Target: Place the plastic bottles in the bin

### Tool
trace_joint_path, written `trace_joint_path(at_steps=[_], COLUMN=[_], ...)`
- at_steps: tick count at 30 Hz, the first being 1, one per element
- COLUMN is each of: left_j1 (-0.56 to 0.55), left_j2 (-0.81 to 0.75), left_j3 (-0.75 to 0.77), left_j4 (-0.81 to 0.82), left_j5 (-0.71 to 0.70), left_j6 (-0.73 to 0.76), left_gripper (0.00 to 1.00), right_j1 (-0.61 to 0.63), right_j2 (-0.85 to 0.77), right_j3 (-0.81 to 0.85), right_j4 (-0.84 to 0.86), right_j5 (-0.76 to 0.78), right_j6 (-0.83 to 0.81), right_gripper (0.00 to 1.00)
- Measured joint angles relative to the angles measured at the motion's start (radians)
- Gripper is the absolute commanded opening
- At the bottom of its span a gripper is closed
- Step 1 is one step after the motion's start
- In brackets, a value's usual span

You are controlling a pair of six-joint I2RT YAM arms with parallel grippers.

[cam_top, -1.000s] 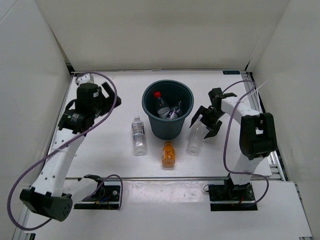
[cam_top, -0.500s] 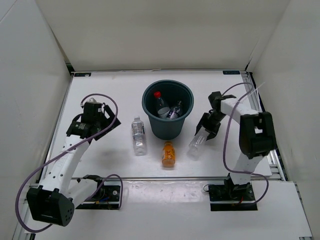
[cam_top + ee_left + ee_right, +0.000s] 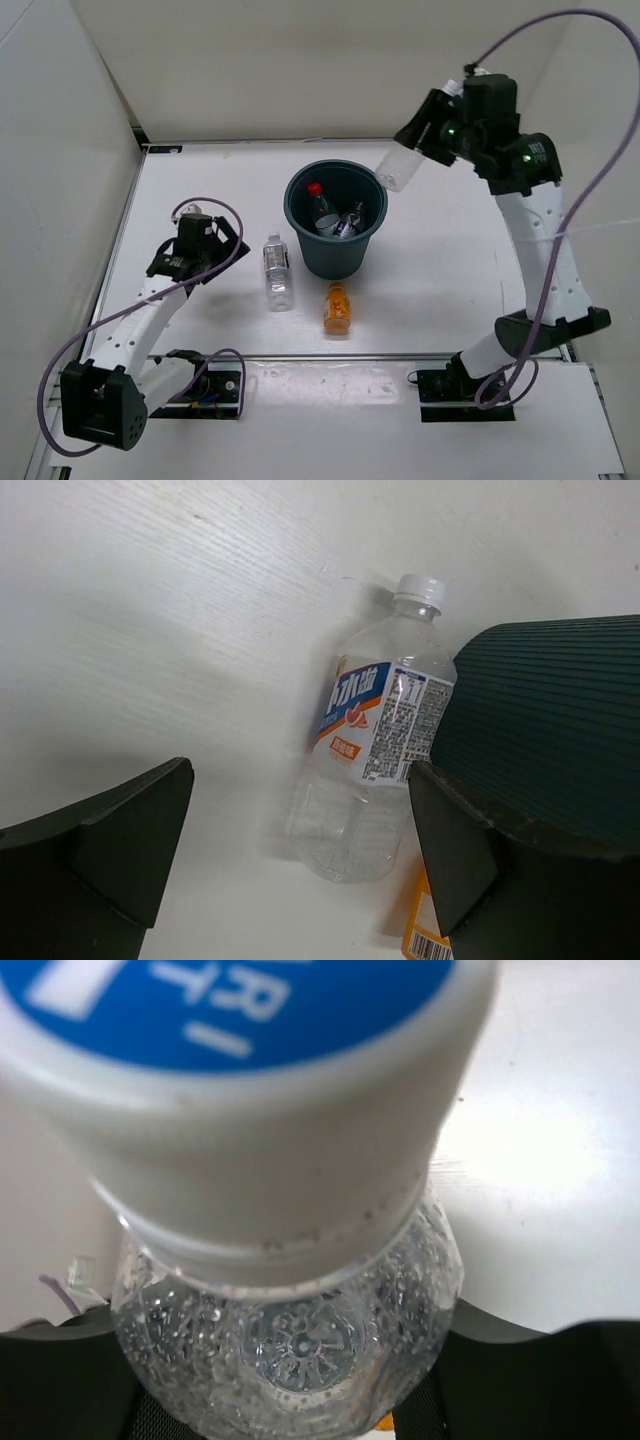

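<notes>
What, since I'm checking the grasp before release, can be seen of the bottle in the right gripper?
The clear bottle is see-through plastic with a white cap printed blue on top; no label shows. The right gripper is shut on its body, cap toward the wrist. It hangs in the air, tilted, its base pointing down toward the right rim of the bin. Only the gripper touches it.

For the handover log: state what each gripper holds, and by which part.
The right gripper holds a clear bottle near its capped end. The left gripper is open and holds nothing.
</notes>
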Motion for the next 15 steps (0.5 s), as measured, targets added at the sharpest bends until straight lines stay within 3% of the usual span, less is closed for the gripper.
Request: trace_joint_path(at_steps=[2,3,4,5,10,15], left_j1=[-0.006,-0.013,-0.027,-0.044,-0.122,-0.187], left_j2=[0.017,0.035,0.056,0.080,0.199,0.315], left_j3=[-0.010,-0.010,-0.010,-0.010,-0.006,0.041], left_j4=[0.043,0.066,0.088,0.109,0.172,0.193], left_j5=[0.015,0.023,0.027,0.034,0.064,0.078], left_j6=[0.010,0.018,0.027,0.035,0.073,0.105], left_gripper=[1.00,1.00,1.00,1.00,1.00,1.00], right_j1=[0.077,0.111,0.137,0.159,0.192,0.191], right_j2=[0.059,0.095,0.126,0.158,0.243,0.195], right_j3=[0.072,0.092,0.093,0.084,-0.042,-0.061], right_j4=[0.008,0.024,0.038,0.045,0.028,0.000], right_j5=[0.050,0.072,0.084,0.091,0.048,0.053], right_j6=[-0.042,-0.062,-0.074,-0.087,-0.140,-0.152], right_gripper=[0.46,0.81,0.95,1.00,1.00,1.00])
